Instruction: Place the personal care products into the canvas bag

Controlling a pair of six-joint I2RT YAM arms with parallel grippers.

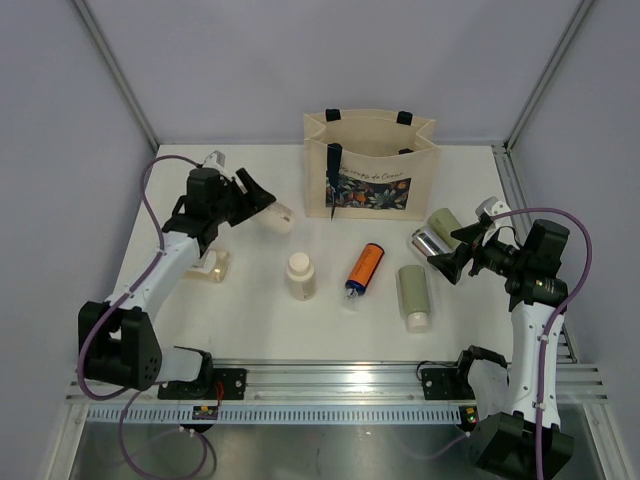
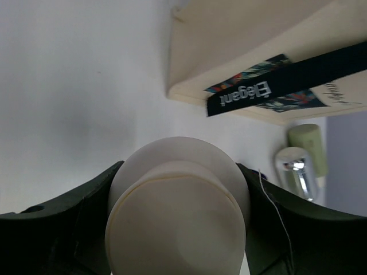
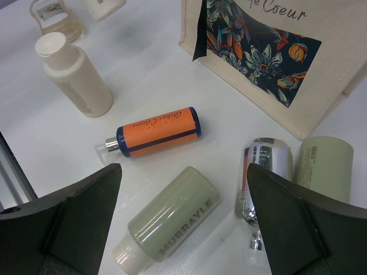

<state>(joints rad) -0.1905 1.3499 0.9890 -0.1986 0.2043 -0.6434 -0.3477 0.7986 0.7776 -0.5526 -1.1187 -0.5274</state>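
Left gripper (image 1: 258, 203) is clenched on one cream bottle (image 2: 178, 212), the round body wedged between both fingers. It sits left of the canvas bag (image 1: 370, 150), near its front corner; it is off the table. Right gripper (image 1: 454, 253) hangs with jaws spread wide and holds nothing, above the silver bottle (image 3: 265, 166) and a sage-green bottle (image 3: 172, 220). The orange bottle (image 3: 157, 130), the second cream bottle (image 3: 74, 74) and the other sage-green bottle (image 3: 324, 166) lie on the table, none bagged. Risks as I judge them: the smooth round body could twist or slide in the fingers during the carry. A low approach could knock the soft bag rim and fold or tip it. The navy strap (image 2: 287, 80) drooping over the front could snag the bottle.
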